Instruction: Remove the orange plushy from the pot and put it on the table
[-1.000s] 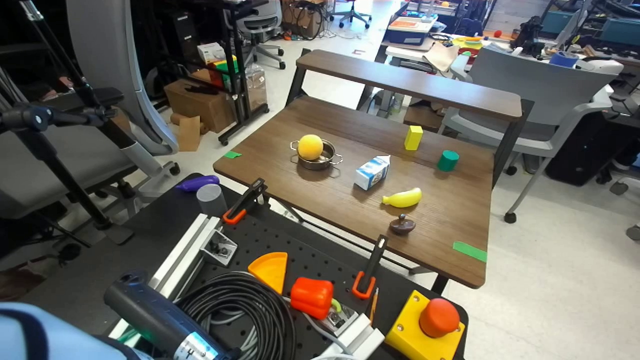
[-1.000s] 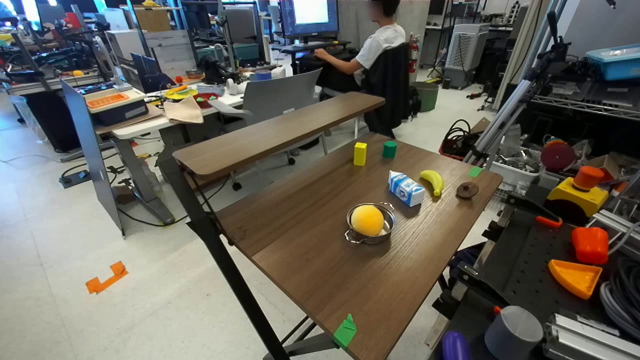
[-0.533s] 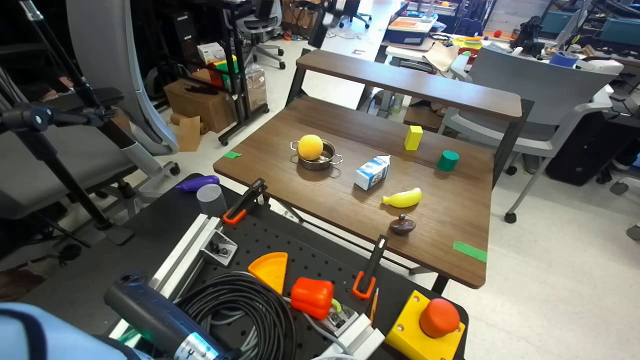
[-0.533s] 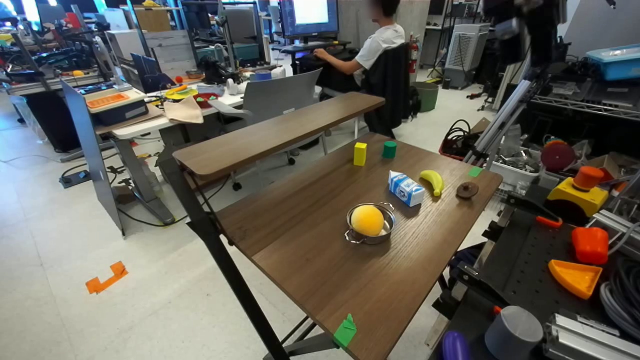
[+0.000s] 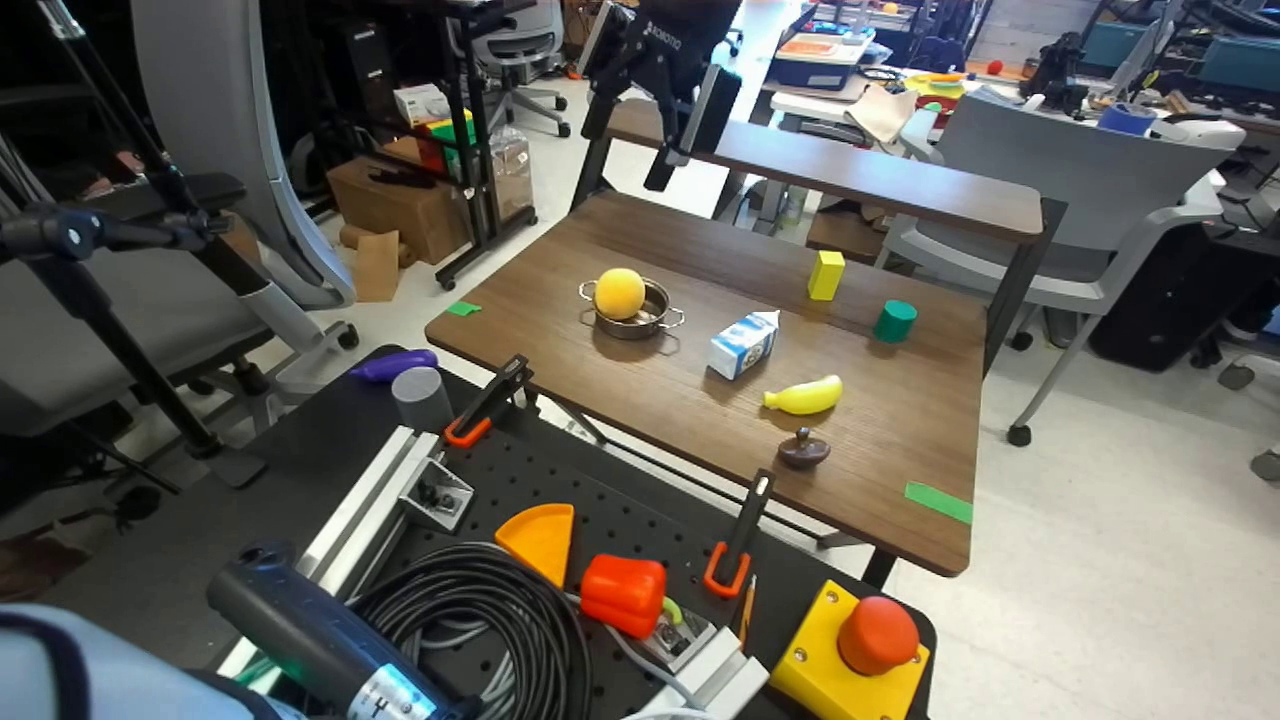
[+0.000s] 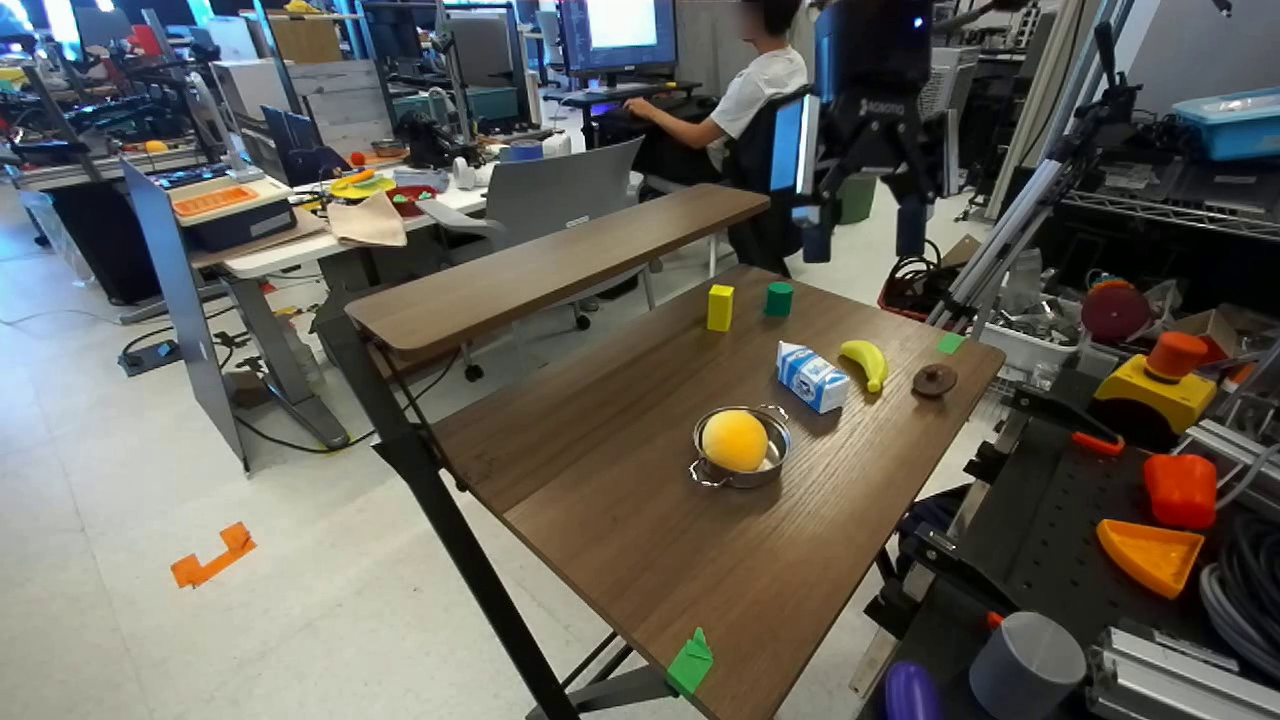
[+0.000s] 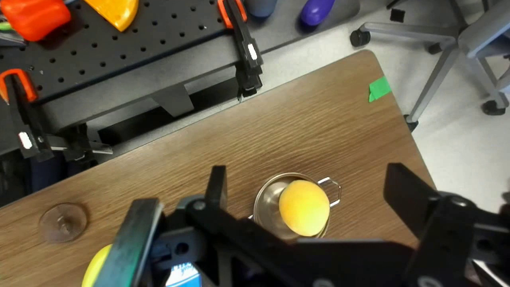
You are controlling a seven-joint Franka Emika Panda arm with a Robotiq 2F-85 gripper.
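Because the orange plushy [image 7: 305, 208] rests inside the pot [image 7: 267, 209], toward one handle and well proud of the rim, it likely offers its sides to a grip from above. The end effector [image 6: 864, 238] hangs high, well apart from both, its fingers spread wide and holding nothing, presumably to admit so round a thing. In the wrist view the orange plushy shows between the fingertips but well below, so approach seems the step in hand. Right of the pot, in an exterior view, a blue-and-white carton [image 5: 745, 345] lies on the brown surface [image 5: 890, 440], which makes the left side seem safer for setting down. Green tape [image 5: 464, 309] marks its near-left corner, a raised shelf [image 5: 830, 165] runs along the far edge, and a black perforated board [image 5: 655, 515] stands nearer. Farther off, a person [image 6: 765, 95] sits at a monitor [image 6: 615, 25].
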